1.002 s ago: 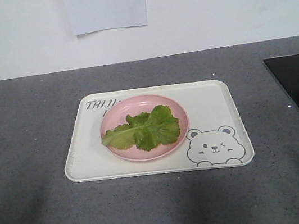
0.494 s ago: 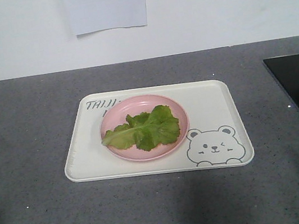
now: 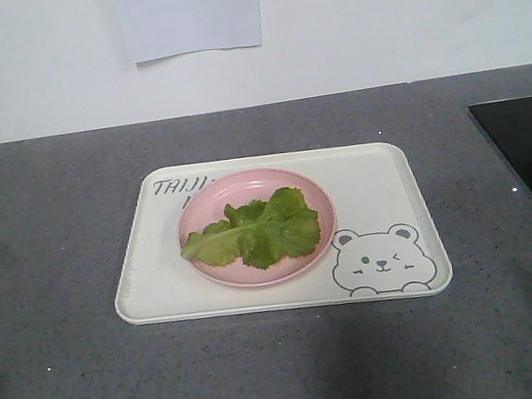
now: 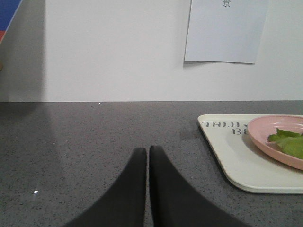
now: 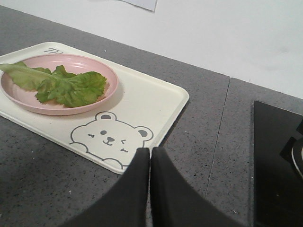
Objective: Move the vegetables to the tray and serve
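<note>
Evidently nothing on the grey counter (image 3: pixel 42 255) has moved over the last second: ruffled green lettuce leaves (image 3: pixel 256 229) lie on the round pink plate (image 3: pixel 244 185) on the cream rectangular bear-printed tray (image 3: pixel 375 182), both grippers' fingers (image 4: pixel 146 163) (image 5: pixel 150 165) clenched empty, serving pending.

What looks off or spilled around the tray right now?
Nothing spilled or damaged. The lettuce lies on the pink plate, one leaf tip overhanging its left rim, and the plate sits flat on the tray. Both grippers are shut and empty.
</note>
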{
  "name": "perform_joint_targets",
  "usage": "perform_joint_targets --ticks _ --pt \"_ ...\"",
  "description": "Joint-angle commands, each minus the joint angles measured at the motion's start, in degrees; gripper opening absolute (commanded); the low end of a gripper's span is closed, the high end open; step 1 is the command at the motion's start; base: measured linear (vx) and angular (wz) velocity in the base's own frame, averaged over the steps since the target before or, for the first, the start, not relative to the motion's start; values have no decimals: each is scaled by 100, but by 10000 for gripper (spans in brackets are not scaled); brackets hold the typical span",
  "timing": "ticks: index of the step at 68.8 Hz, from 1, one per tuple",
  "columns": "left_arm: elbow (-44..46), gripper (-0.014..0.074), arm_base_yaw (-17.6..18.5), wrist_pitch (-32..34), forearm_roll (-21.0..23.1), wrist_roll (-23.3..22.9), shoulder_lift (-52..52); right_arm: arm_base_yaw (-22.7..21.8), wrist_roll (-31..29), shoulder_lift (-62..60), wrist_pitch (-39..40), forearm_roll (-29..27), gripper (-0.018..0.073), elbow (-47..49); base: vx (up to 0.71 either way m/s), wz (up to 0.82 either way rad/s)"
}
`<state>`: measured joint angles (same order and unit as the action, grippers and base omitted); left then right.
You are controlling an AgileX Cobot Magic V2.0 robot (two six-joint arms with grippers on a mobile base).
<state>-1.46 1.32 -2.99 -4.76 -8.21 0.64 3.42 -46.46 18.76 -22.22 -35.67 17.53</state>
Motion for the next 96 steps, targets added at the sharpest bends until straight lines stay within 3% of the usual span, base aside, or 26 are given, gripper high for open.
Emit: perform_joint_targets --ticks 1,48,61,70,85,96 --pt "-145 -6 -6 384 10 0 83 -5 10 43 322 -87 -3 151 0 0" --pt "-145 -6 -6 384 10 0 83 -5 10 44 328 -81 -3 151 0 0" --pt "-145 -6 -6 384 10 0 83 -11 147 -10 403 316 -3 -27 0 0" --pt "-145 -6 -6 384 10 0 83 -5 1267 -401 781 902 -3 -456 0 0" --pt "-145 -6 -6 384 10 0 83 -10 3939 -1353 1545 3262 -3 -1186 0 0" --pt "-145 -6 -6 384 10 0 83 -14 5248 -1816 2927 4680 -3 -1993 0 0"
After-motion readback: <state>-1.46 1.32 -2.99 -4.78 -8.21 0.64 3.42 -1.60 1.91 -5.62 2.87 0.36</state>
